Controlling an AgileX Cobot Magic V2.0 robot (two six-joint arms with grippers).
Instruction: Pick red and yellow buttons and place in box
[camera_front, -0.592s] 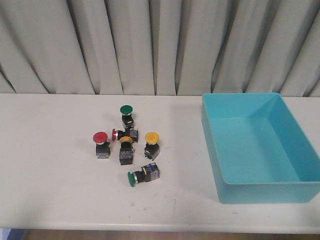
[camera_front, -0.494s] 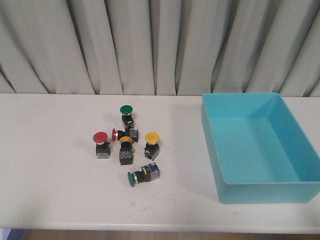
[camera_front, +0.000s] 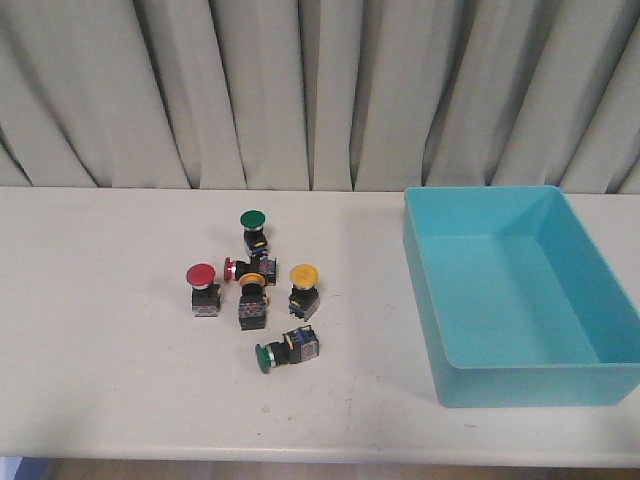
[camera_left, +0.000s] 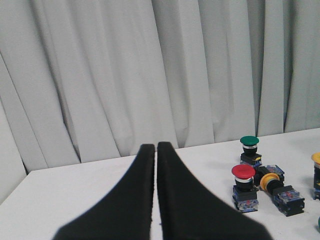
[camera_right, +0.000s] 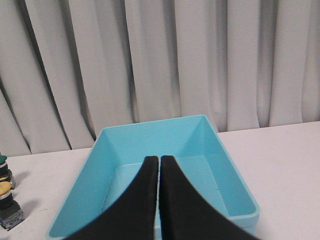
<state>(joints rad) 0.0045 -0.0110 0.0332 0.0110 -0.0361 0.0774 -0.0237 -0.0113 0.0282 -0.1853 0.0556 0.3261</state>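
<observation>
Buttons sit clustered left of centre on the counter (camera_front: 100, 380): an upright red button (camera_front: 202, 288) at 9 o'clock of the group, an upright yellow button (camera_front: 303, 289) at 3 o'clock, a second red button (camera_front: 248, 268) on its side with its long axis across the counter and its cap leftward, and a second yellow button (camera_front: 251, 299) tipped, cap away. Turquoise box (camera_front: 520, 375) lies well apart at 3 o'clock, long axis running away. Left hand (camera_left: 155, 150) and right hand (camera_right: 158, 161) are closed, holding nothing

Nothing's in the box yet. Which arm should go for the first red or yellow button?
Left, probably. The left hand sees, to its right, the upright red button and its cluster, left of the box. The right hand faces the box, with buttons only at its view's edge.
</observation>
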